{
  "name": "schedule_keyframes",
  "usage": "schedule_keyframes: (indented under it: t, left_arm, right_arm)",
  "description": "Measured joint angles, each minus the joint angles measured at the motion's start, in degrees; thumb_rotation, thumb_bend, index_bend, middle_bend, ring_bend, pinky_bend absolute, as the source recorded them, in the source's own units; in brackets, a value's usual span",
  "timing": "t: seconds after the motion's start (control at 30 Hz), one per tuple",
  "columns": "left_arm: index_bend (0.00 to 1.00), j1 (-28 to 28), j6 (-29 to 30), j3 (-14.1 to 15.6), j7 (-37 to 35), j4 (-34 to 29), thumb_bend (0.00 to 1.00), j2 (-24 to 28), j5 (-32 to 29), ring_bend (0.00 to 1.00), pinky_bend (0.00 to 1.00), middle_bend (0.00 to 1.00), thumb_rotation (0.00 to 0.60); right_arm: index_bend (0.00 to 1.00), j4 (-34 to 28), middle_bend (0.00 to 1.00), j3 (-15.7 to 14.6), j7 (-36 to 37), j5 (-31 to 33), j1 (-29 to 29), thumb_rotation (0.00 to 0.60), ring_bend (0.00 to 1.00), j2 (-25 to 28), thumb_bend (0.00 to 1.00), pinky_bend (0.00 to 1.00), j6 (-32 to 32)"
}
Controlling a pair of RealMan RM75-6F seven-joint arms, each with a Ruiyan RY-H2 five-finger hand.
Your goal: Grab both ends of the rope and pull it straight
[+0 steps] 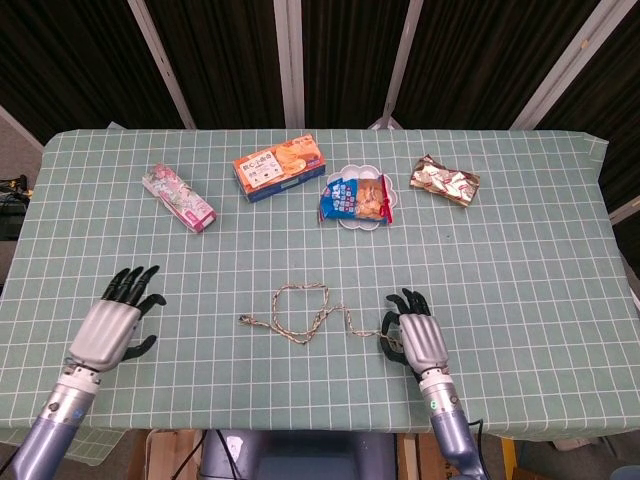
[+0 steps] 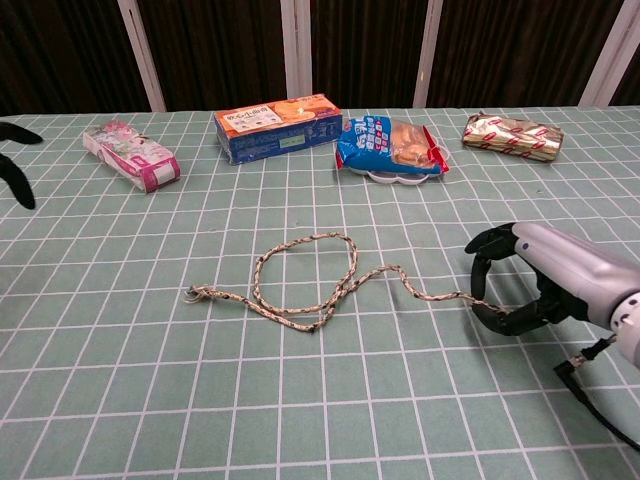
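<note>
The right-hand end of the rope, which lies looped near the table's front edge, is pinched by the curled fingers of the right hand, while the left hand is held spread and empty, well left of the rope's other end.

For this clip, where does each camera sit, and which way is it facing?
Head view: high above the near edge, looking steeply down on the table; left hand and right hand with forearms show.
Chest view: low, looking forward across the table; right hand and only dark fingers of the left.
Shared: rope, four snack packs, both hands.
</note>
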Motion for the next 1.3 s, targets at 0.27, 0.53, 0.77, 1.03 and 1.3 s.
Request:
schedule_keyframes:
  t: [0.27, 0.53, 0.77, 1.03, 1.3]
  left_arm:
    - [0.42, -5.2, -4.3, -2.2, 10.1, 1.4, 0.37, -11.2, -8.2, 0.0, 0.0, 0.08, 0.6]
    - [0.45, -8.8, -4.7, -3.3, 14.3, 5.4, 0.4, -20.2, -11.7, 0.0, 0.0, 0.09, 0.6]
    - [0.46, -11.5, -4.3, -4.0, 17.1, 9.8, 0.41, -26.0, -13.4, 0.0, 0.0, 0.09, 0.6]
    - [0.48, -13.5, -4.4, -4.6, 18.6, 12.9, 0.42, -29.5, -16.0, 0.0, 0.0, 0.1, 0.6]
    - [0.51, -14.5, -4.0, -4.0, 18.7, 15.1, 0.42, -31.6, -17.0, 0.0, 0.0, 0.11, 0.6]
  right_arm:
    - [0.64, -0.7, 0.21, 0.5, 0.7, 0.9, 0.0, 0.6, 0.0, 1.9, 0.43, 0.0, -0.1]
    - [0.64, -0.7, 0.21, 0.4, 1.9, 1.3, 0.0, 0.6, 0.0, 3.0, 0.43, 0.0, -0.5]
    - [0.64, -1.0, 0.21, 0.4, 2.4, 1.2, 0.3, 0.6, 0.0, 3.7, 0.43, 0.0, -0.5]
    - [0.64, -1.3, 0.21, 0.7, 2.6, 1.3, 0.5, 0.6, 0.0, 4.5, 0.43, 0.0, -0.5]
    - [0.64, -1.2, 0.21, 0.8, 3.3, 1.7, 0.7, 0.6, 0.0, 5.2, 0.43, 0.0, -0.7]
